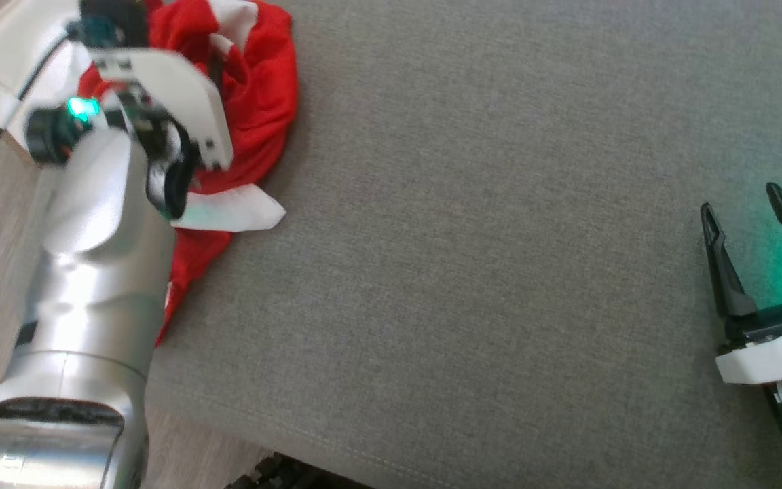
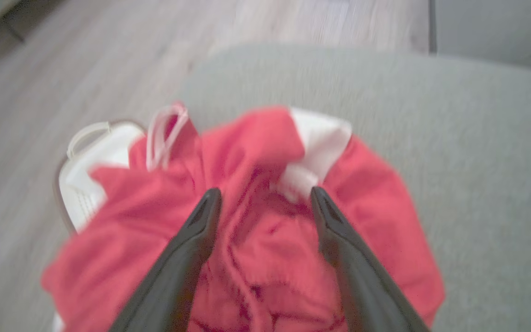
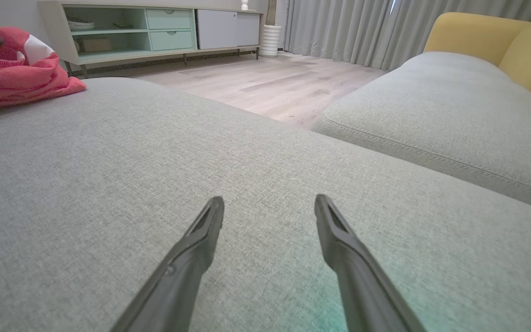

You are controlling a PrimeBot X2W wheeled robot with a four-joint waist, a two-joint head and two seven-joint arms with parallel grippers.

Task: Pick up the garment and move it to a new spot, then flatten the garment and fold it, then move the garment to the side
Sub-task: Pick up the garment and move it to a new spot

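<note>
Head view, left to right.
1. Left arm (image 1: pixel 92 272): silver, reaching up along the left side over the garment.
2. Garment (image 1: pixel 255 88): red with white panels, bunched in a heap at the far left corner of the cushion (image 1: pixel 499 272), one red fold trailing down that cushion's left edge.
3. Cushion: grey fabric, wide and flat.
4. Right gripper (image 1: pixel 740 197): low at the right edge, well apart from the garment, fingers spread, grasping nothing, green glow beside it.

Left wrist view, blurred.
5. Floor (image 2: pixel 39 69): pale wood.
6. Basket (image 2: pixel 81 184): white, on the floor at the cushion's edge, partly covered by the garment.
7. Left gripper (image 2: pixel 265 198): fingers spread wide just over the crumpled red cloth, nothing pinched between them; contact could not be told.

Right wrist view.
8. Garment at far left on the cushion.
9. Cabinet (image 3: pixel 155 27): pale green shelves and drawers, against the wall.
10. Curtains (image 3: pixel 339 27): grey.
11. Second cushion (image 3: pixel 431 115): grey, with yellow backrest (image 3: pixel 477 32) behind it.
</note>
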